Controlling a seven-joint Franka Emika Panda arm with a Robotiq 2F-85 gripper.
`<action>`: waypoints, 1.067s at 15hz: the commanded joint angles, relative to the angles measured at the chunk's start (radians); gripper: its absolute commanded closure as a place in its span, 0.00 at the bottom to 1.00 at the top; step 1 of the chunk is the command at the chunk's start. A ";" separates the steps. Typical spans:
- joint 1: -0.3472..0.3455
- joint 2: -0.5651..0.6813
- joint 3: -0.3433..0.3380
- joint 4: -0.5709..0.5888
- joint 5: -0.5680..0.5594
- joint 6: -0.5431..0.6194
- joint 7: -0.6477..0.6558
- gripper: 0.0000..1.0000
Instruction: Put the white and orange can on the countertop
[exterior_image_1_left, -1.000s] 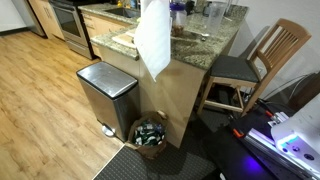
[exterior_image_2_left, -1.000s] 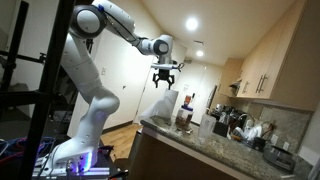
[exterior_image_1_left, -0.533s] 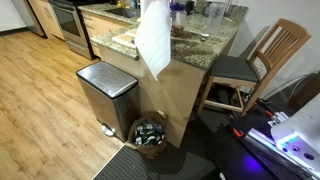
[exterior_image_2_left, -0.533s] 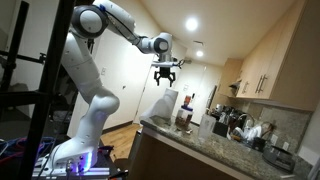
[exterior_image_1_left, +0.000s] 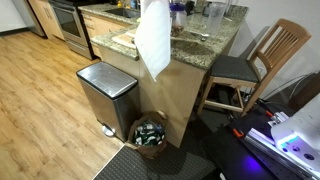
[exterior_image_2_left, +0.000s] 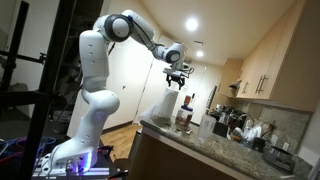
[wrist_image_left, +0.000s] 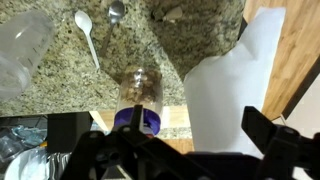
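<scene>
I cannot make out the white and orange can in any view. The speckled granite countertop shows in both exterior views and fills the top of the wrist view. My gripper hangs high above the counter's end, open and empty. In the wrist view its dark fingers straddle a tall white paper object standing at the counter edge. That object also shows in both exterior views.
A bottle with a blue cap stands on the counter beside a white spoon and a clear plastic bottle. On the floor below are a steel bin and a paper bag of cans. A wooden chair stands beside the counter.
The arm has swung and stretched out, carrying the gripper sideways over the counter. The gripper stays open. Nothing on the counter has moved.
</scene>
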 joint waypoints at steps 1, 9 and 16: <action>-0.031 0.199 0.044 0.219 0.007 0.016 0.090 0.00; -0.047 0.315 0.072 0.256 0.036 0.102 0.162 0.00; -0.057 0.560 0.093 0.432 -0.085 0.392 0.475 0.00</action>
